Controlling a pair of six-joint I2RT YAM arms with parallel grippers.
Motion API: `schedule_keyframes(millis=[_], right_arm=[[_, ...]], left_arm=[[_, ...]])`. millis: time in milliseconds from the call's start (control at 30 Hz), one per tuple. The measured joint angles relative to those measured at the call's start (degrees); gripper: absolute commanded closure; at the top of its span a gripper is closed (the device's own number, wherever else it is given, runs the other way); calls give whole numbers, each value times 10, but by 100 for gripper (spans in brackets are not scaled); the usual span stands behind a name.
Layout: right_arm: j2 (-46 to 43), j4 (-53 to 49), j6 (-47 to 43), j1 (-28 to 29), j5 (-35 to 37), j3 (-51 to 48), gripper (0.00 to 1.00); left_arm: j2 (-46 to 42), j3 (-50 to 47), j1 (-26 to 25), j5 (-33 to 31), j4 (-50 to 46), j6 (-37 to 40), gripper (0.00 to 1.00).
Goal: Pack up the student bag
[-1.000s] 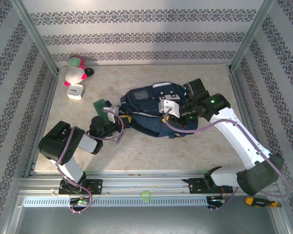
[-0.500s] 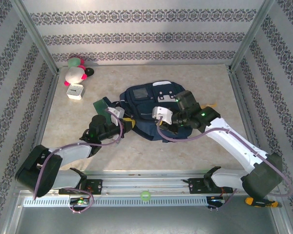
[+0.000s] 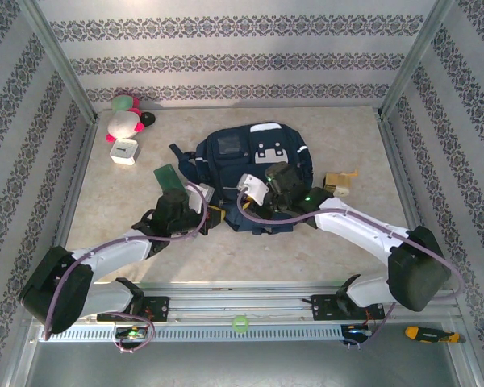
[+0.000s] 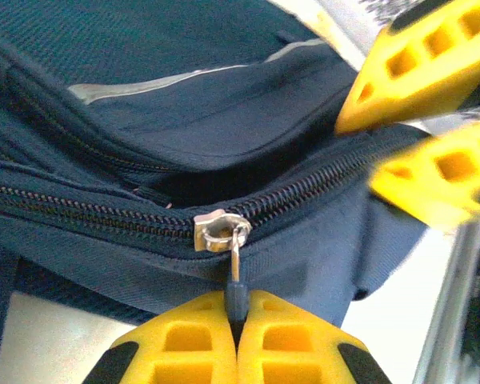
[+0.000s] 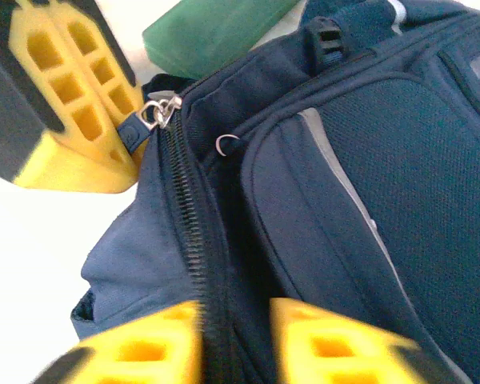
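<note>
Gripping the zipper pull [image 4: 237,280], the left gripper [image 4: 237,308] is clenched on it at bottom centre of the left wrist view. The right gripper [image 5: 236,320] is released, its jaws parted and straddling the zipper seam. The student bag [image 3: 226,157] lies flat mid-frame on the bench [image 3: 306,258]. A green case [image 3: 168,176] sits just left of the bag. A plush toy [image 3: 125,119] sits in the upper left corner.
</note>
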Motion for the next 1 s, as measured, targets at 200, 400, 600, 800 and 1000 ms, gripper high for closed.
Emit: schedule_keyframes(millis=[200, 400, 600, 800, 1000], right_arm=[[-60, -7, 208, -8, 42, -36, 45], [-70, -84, 395, -51, 61, -54, 41], [-62, -62, 534, -43, 54, -138, 44], [-47, 24, 624, -3, 75, -180, 50], [-47, 91, 681, 1, 104, -213, 55]], left_arm=[[40, 26, -9, -38, -89, -2, 100], [53, 30, -9, -52, -130, -4, 100], [55, 36, -10, -53, -153, 5, 100], [58, 36, -17, -40, -161, 9, 100], [58, 36, -31, -5, -162, 29, 99]])
